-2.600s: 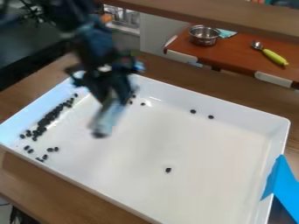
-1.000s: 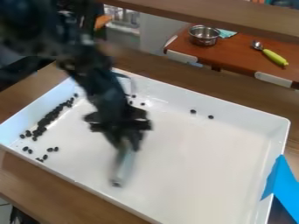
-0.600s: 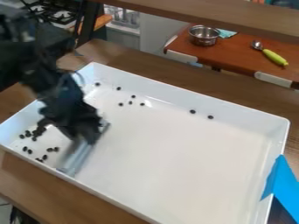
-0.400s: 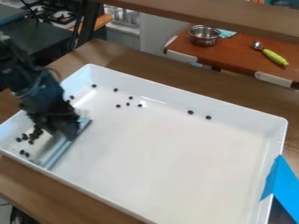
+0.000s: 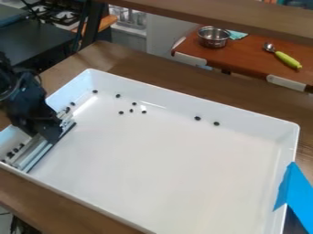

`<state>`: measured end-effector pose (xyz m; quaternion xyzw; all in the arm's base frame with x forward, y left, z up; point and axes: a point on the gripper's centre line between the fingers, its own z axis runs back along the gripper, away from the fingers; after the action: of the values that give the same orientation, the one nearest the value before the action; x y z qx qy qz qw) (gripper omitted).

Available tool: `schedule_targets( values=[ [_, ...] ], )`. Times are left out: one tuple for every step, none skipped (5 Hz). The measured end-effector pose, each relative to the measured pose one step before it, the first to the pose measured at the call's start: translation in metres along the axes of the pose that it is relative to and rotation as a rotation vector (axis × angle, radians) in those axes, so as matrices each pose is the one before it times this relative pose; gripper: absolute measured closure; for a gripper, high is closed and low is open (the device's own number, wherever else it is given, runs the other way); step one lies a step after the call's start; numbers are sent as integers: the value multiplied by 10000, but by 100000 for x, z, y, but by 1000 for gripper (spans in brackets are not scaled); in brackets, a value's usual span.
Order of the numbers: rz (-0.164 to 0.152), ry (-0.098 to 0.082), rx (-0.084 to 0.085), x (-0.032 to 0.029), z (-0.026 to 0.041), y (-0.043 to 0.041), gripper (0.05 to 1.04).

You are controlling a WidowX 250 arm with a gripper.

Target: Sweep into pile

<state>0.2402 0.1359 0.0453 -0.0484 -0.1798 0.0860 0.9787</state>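
In the white tray (image 5: 159,169), the claw (image 5: 49,135) clamps a sweeper (image 5: 35,154).

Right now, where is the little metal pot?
In the camera view, the metal pot sits at the upper right on the reddish-brown table, left of the spoon with the green handle and beside a teal cloth.

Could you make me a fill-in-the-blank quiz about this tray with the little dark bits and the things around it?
1. The big tray is ____ in colour.
2. The pincer and the flat sweeping tool are at the ____ end of the tray, as pictured.
3. At the tray's right edge is a piece of tape coloured ____.
4. The round pot on the table behind is made of shiny ____.

Missing words: white; left; blue; metal.
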Motion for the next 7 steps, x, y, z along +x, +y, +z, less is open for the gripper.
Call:
schedule_targets(
  values=[
    [108, 392, -1330, 1573, -45, -5342, 709],
    [31, 41, -766, 3477, -481, -5314, 709],
    [-116, 391, -619, 1859, -1858, -5236, 709],
    [-132, 236, -309, 912, -1692, -4158, 709],
    [-125, 92, -66, 338, -1323, -2020, 709],
    [-78, -102, 69, 310, -1011, -1220, 709],
    [55, -45, 224, 497, -1699, -325, 709]
  ],
)
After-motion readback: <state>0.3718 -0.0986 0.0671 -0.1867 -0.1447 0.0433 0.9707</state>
